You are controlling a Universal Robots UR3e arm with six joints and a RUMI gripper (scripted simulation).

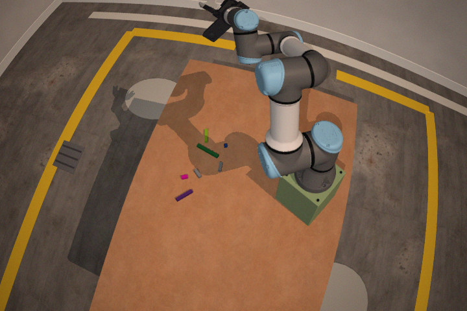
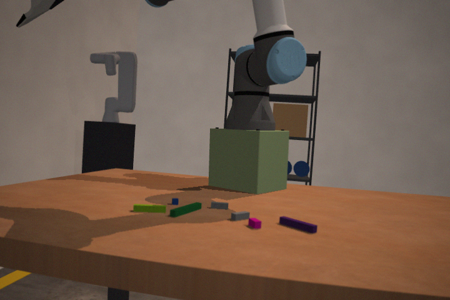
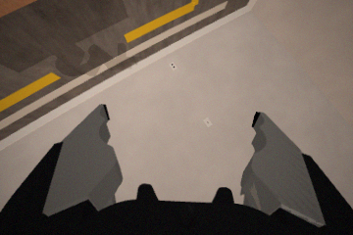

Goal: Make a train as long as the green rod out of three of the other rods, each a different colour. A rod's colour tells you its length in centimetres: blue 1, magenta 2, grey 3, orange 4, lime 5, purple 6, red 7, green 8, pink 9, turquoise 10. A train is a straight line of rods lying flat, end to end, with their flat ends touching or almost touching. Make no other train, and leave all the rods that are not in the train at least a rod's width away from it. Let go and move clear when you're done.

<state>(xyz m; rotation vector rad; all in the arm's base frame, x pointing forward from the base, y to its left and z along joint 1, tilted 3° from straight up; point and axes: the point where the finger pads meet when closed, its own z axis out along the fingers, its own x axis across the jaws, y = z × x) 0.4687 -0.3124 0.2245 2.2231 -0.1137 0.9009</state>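
Note:
The green rod (image 1: 207, 150) lies flat near the middle of the table, also in the exterior view (image 2: 185, 209). A lime rod (image 1: 205, 135) lies just beyond it. A small blue rod (image 1: 226, 145) sits to its right. Two grey rods (image 1: 220, 166) (image 1: 197, 173), a magenta rod (image 1: 184, 176) and a purple rod (image 1: 183, 195) lie apart from one another nearer the front. No two rods touch end to end. My gripper (image 1: 206, 6) is raised high, far past the table's back edge, open and empty; the wrist view (image 3: 179, 115) shows only wall and floor between the fingers.
My arm's green pedestal (image 1: 309, 195) stands on the table's right side. A grey robot on a black stand (image 2: 109, 145) and a shelf rack (image 2: 296, 116) stand behind the table.

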